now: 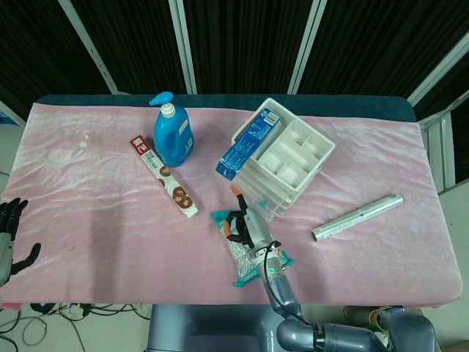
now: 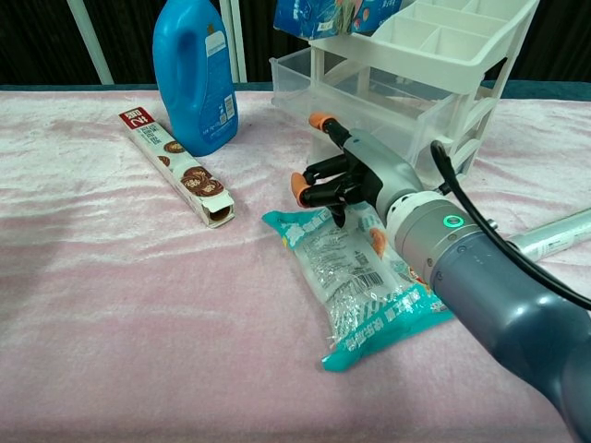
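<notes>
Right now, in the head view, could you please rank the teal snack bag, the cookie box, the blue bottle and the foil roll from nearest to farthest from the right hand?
From the right hand:
1. Teal snack bag, directly beneath it.
2. Cookie box, to its left.
3. Foil roll, off to the right.
4. Blue bottle, far back left.
</notes>
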Tool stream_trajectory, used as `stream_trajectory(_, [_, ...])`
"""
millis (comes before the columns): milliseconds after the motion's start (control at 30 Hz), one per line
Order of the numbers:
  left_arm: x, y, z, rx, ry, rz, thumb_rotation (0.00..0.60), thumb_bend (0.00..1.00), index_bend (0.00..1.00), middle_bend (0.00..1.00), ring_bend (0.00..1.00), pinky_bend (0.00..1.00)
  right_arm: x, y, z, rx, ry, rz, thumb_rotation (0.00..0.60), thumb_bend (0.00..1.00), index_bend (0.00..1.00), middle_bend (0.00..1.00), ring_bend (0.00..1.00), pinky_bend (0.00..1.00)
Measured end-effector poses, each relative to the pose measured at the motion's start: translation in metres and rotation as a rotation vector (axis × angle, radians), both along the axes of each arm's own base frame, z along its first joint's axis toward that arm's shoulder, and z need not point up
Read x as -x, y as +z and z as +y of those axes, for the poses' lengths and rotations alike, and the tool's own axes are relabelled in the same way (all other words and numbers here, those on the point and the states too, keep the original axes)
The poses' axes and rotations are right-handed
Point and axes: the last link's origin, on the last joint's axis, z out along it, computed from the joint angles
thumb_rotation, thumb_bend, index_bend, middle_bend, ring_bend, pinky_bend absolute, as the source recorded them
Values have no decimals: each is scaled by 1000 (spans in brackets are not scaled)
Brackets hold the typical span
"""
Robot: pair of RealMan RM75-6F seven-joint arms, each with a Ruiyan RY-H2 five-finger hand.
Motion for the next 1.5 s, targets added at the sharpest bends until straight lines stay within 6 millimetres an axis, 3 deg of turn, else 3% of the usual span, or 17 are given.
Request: stream_trajectory(1500, [0, 0, 0, 2, 0, -2, 600, 325, 77, 54, 37, 62, -3, -7, 29, -46, -2, -2, 600, 484, 0, 671, 850, 752])
